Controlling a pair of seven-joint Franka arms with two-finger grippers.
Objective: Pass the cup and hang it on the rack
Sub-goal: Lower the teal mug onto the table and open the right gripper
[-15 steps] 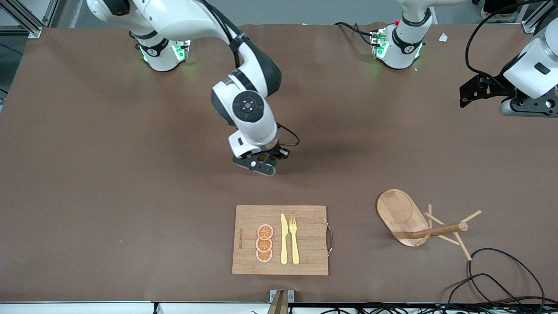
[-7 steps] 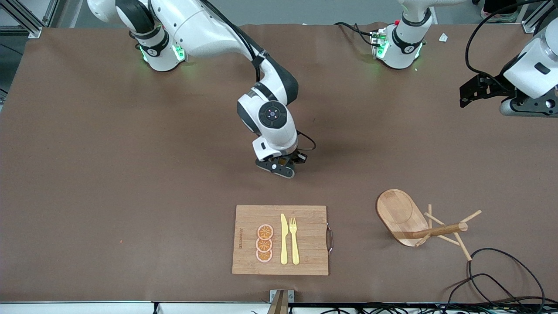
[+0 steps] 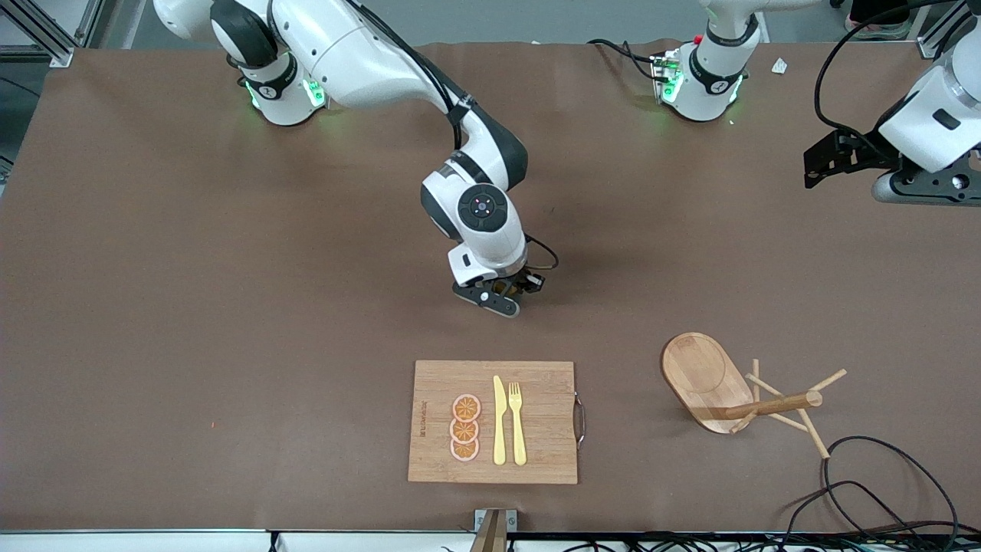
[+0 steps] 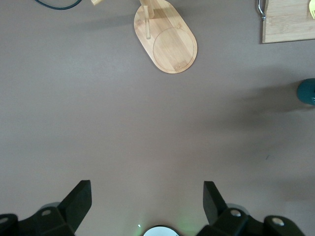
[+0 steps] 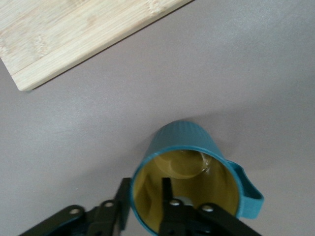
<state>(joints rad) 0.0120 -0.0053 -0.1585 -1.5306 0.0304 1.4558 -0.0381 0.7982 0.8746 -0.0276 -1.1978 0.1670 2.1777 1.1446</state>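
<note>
The dark teal cup [image 5: 183, 136], mustard-yellow inside, has its handle [image 5: 249, 194] at one side. My right gripper [image 5: 145, 184] is opening at its rim, one finger inside and one outside. In the front view this gripper [image 3: 500, 296] is low over mid-table and the hand hides the cup. The cup's edge also shows in the left wrist view [image 4: 307, 92]. The wooden rack [image 3: 703, 377], with its post [image 3: 774, 404] and pegs, is toward the left arm's end, nearer the front camera. My left gripper [image 3: 824, 159] waits open and empty in the air at that end [image 4: 145, 196].
A wooden cutting board [image 3: 536, 452] with orange slices [image 3: 465, 428], a yellow knife [image 3: 499, 420] and a fork [image 3: 518, 422] lies nearer the front camera than the right gripper. Black cables [image 3: 866, 475] loop by the rack at the table's front corner.
My right gripper has moved with the cup toward the left arm's end, most of it in the first half second. The left gripper has shifted only slightly.
</note>
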